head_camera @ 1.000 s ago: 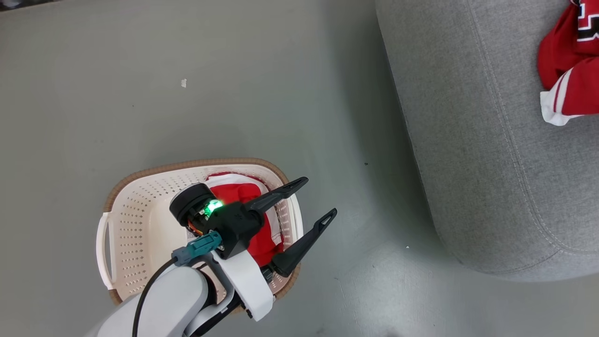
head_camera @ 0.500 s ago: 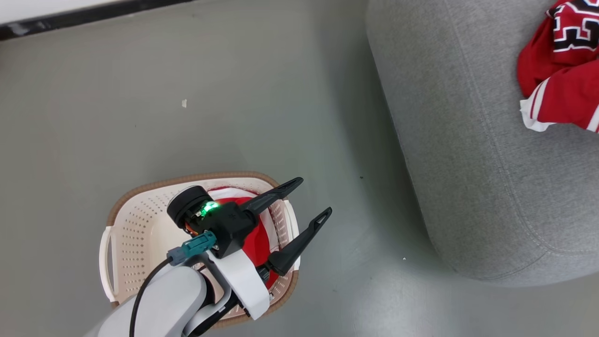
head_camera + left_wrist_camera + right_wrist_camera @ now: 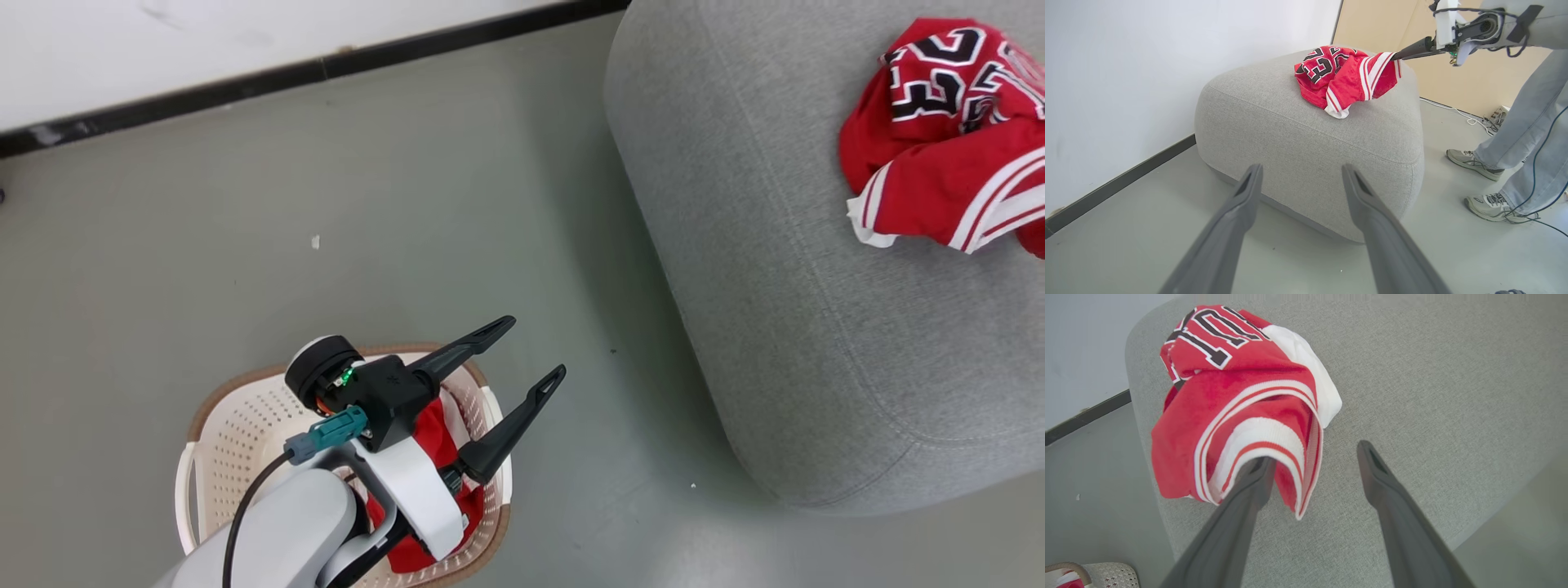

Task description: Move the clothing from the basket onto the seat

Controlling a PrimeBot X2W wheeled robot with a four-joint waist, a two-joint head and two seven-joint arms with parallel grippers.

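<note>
The cream perforated basket (image 3: 237, 433) with its brown rim stands on the floor at the lower left of the head view, and a corner of the basket (image 3: 1106, 573) also appears in the right wrist view. Red clothing (image 3: 433, 437) lies inside it, partly hidden by my left arm. My left gripper (image 3: 535, 347) hovers above the basket's right end, open and holding nothing, its fingers (image 3: 1251, 183) aimed at the grey seat (image 3: 1310, 143). A crumpled red garment (image 3: 939, 163) with striped trim lies on the seat (image 3: 775, 286). My right gripper (image 3: 1314, 455) is open, with its left finger tucked under a fold of that garment (image 3: 1229, 416).
A white wall with a black baseboard (image 3: 326, 65) runs along the back. A person's legs and shoes (image 3: 1515, 134) stand on the floor right of the seat, near cables and a power strip (image 3: 1494, 116). A small white scrap (image 3: 315, 242) lies on the grey floor.
The head camera has moved: basket and seat slid down the picture, and the wall and more of the garment on the seat came into view. The left gripper stays open over the basket.
</note>
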